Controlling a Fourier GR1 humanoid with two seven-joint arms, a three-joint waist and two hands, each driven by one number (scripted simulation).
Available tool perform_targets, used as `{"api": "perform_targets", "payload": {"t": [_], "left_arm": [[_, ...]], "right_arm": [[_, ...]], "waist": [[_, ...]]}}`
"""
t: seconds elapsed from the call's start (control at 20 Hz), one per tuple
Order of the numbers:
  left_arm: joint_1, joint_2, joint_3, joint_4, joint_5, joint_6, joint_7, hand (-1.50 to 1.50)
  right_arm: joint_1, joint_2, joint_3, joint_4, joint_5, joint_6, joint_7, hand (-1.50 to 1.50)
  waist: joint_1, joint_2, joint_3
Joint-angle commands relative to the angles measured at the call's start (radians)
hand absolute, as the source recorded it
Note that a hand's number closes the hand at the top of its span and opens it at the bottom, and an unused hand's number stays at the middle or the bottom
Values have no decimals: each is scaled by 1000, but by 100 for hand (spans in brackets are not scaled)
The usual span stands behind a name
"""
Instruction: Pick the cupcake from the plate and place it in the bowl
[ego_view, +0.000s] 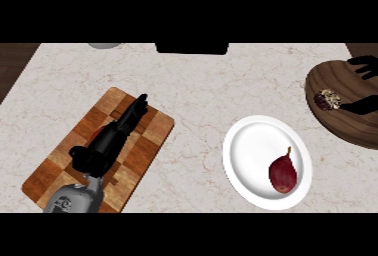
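On the right side of the counter (199, 85) stands a brown wooden bowl (347, 125), cut by the edge of the view. The cupcake (327, 99) lies inside this bowl, on its inner wall near the left rim, and it is not on the plate. Black parts of the right hand (363, 64) show at the right edge over the bowl, one above the cupcake and apart from it, one just beside the cupcake's lower right. Most of this hand is out of view, so I cannot tell how far it is open, but it does not have hold of the cupcake.

Just beside the bowl, to the left and nearer, is a white plate (247, 145). On it lies a dark red fruit (283, 174) with a thin stem pointing to the far side.

Well apart, at the left, a wooden cutting board (59, 170) lies slanted on the counter. The left hand (111, 142) is stretched over the board with its fingers straight, pointing away toward the far side, and it holds nothing. Its grey forearm (74, 200) comes in from the lower edge.

At the far edge of the counter show a black thing (192, 48) and part of a grey round thing (104, 45).
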Motion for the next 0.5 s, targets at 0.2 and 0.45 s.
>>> {"api": "perform_targets", "payload": {"t": [0.2,0.45], "left_arm": [[8,0,5,7,2,-18,-20,0],[-8,24,40,13,18,-33,-18,0]], "right_arm": [[-70,-16,-158,125,-125,-101,-122,-150],[-74,-113,-295,182,-245,-65,-118,-150]], "waist": [[-6,-1,0],[-11,0,0]]}}
